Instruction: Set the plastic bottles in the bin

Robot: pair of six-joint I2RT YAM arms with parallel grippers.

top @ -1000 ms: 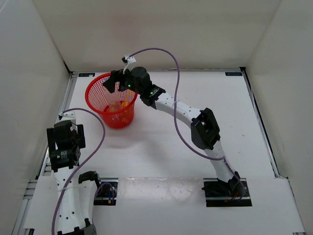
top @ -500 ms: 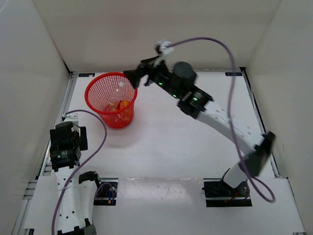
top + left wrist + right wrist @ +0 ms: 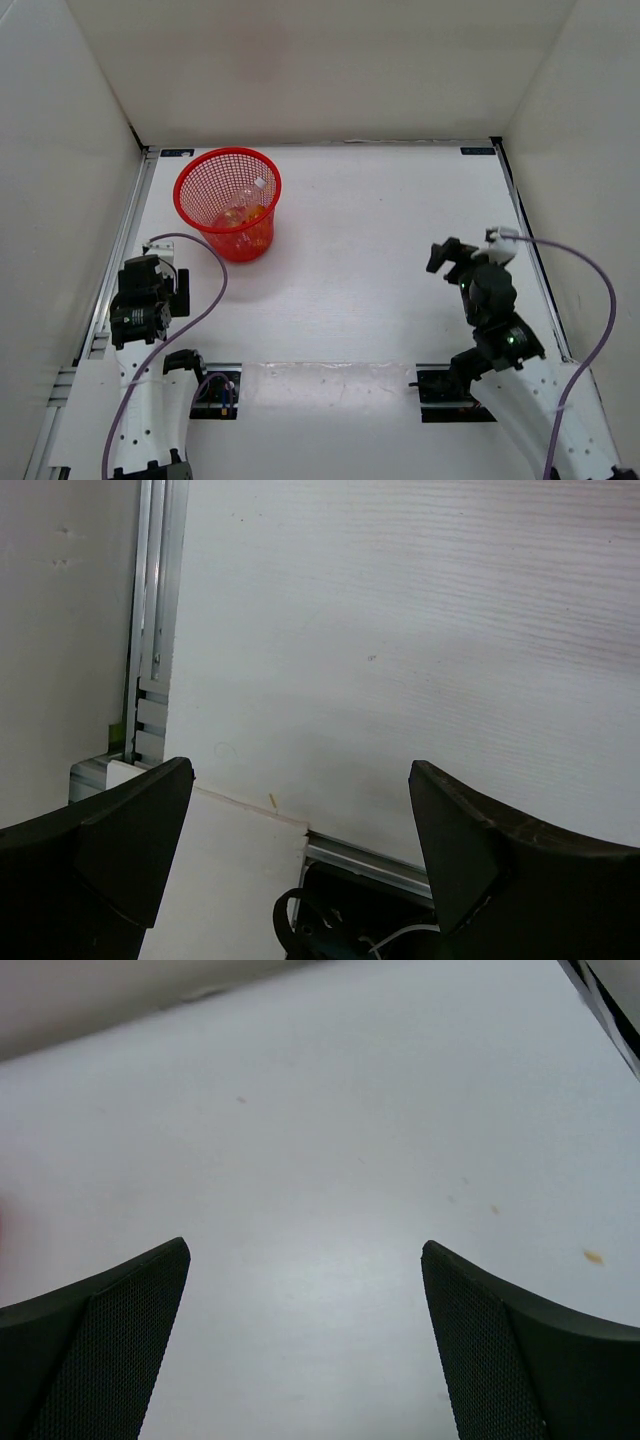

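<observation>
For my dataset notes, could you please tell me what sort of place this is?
Probably a lab robot test cell: a white table boxed by white walls, a left arm and right arm bolted at its near edge, and a red mesh bin holding bottles.

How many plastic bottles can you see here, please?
2 for certain, both inside the red bin: a clear bottle and an orange bottle; a third may be hidden.

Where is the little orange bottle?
In the top view, the small orange plastic bottle lies inside the round red mesh basket, at the far left.
</observation>
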